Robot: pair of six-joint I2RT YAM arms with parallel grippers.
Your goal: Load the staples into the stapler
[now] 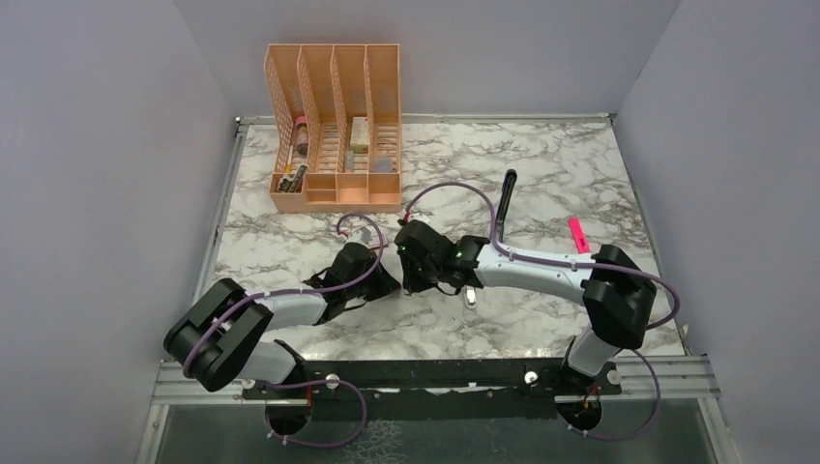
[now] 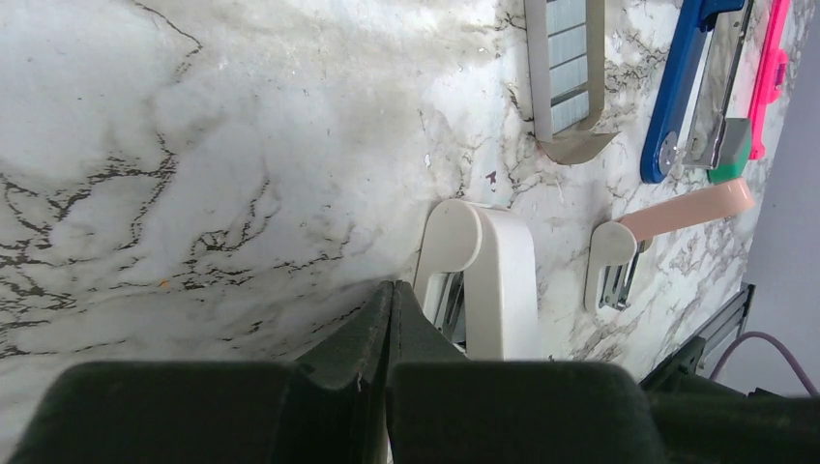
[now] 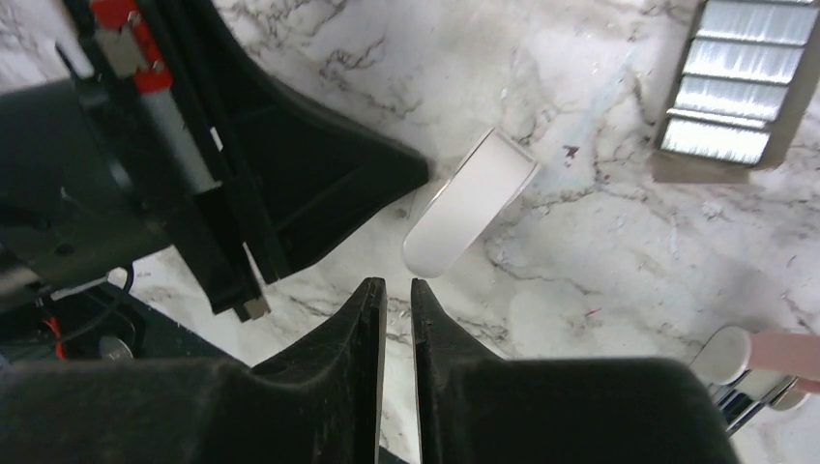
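Plain, seemingly lilac walls [image 1: 87, 145] enclose a marble-patterned table [image 1: 541, 164].

Black-jointed arms [image 1: 541, 271] with white links, looped purple cables, green lights.

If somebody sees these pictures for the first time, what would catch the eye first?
First, the two arms meeting nose to nose at the middle of the marble table, the left gripper and right gripper both empty. Next, the peach organizer at the back left, and the open blue stapler lying beside a bright pink utility knife.
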